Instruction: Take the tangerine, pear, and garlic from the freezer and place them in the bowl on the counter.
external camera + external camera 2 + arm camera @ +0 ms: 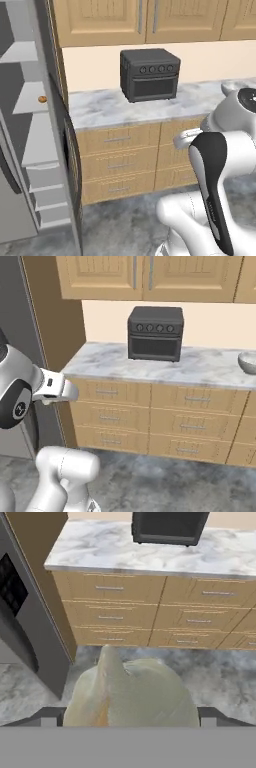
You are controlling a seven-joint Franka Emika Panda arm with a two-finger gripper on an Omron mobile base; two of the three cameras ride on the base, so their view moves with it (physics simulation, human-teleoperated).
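Note:
A pale cream garlic (131,692) sits between my fingertips (51,717) in the hand view, and my gripper (130,718) is shut on it, out over the floor in front of the cabinets. The freezer (35,145) stands open at the left, and the tiny orange tangerine (42,99) lies on one of its pale shelves. At the far right of the marbled counter (115,363) rests the off-white bowl (248,362). The pear is out of view.
A dark toaster oven (149,74) stands on the counter against the wall. The open freezer door (70,160) juts out toward me at the left. Tan drawers (150,416) with bar handles run below the counter, and upper cabinets (145,276) hang above.

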